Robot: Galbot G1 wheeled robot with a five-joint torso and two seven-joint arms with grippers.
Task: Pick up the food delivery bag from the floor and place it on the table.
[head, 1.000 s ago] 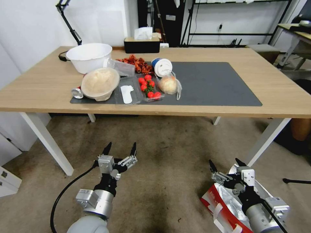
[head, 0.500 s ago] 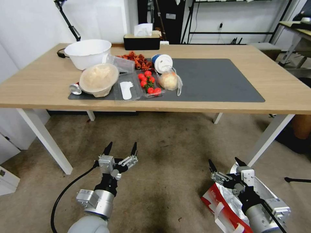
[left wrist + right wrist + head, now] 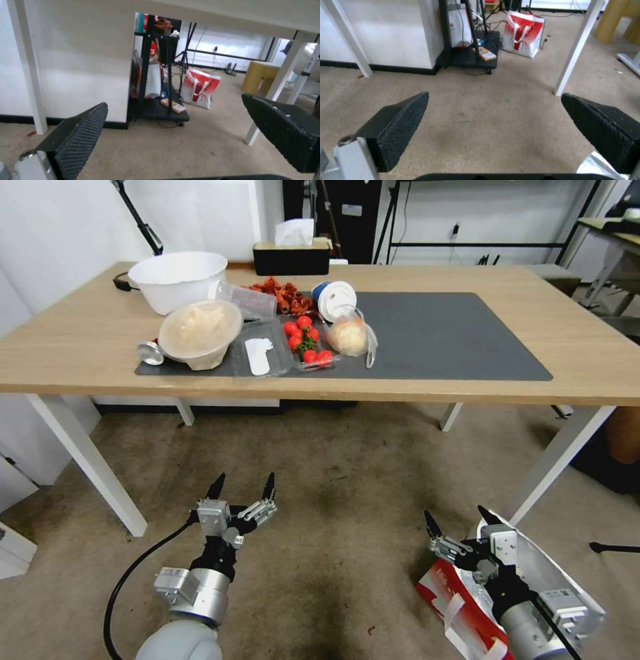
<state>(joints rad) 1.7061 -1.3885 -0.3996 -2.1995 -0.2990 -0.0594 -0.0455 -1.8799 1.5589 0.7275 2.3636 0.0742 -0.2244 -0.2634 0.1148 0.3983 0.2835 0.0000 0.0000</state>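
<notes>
The food delivery bag point(image 3: 445, 592) lies on the carpet at my lower right, showing its red side, silver foil lining and white straps. My right gripper point(image 3: 455, 513) hangs open just above its far end, nothing between the fingers, and the right arm covers part of the bag. A corner of the foil point(image 3: 594, 162) shows beside the right gripper point(image 3: 494, 95) in the right wrist view. My left gripper point(image 3: 245, 479) is open and empty over bare carpet to the left, well apart from the bag. The light-wood table point(image 3: 587, 347) with its dark grey mat point(image 3: 453, 337) stands ahead.
The mat's left half holds a covered bowl point(image 3: 199, 333), tomatoes point(image 3: 303, 343), a bagged bun point(image 3: 348, 337) and cups. White table legs point(image 3: 557, 460) stand near the bag. Another red-and-white bag point(image 3: 524, 35) stands far beyond the table by a black rack point(image 3: 156, 75).
The whole head picture has shifted a little, so the camera has moved. Both grippers stay open in much the same pose, and the bag lies where it did.
</notes>
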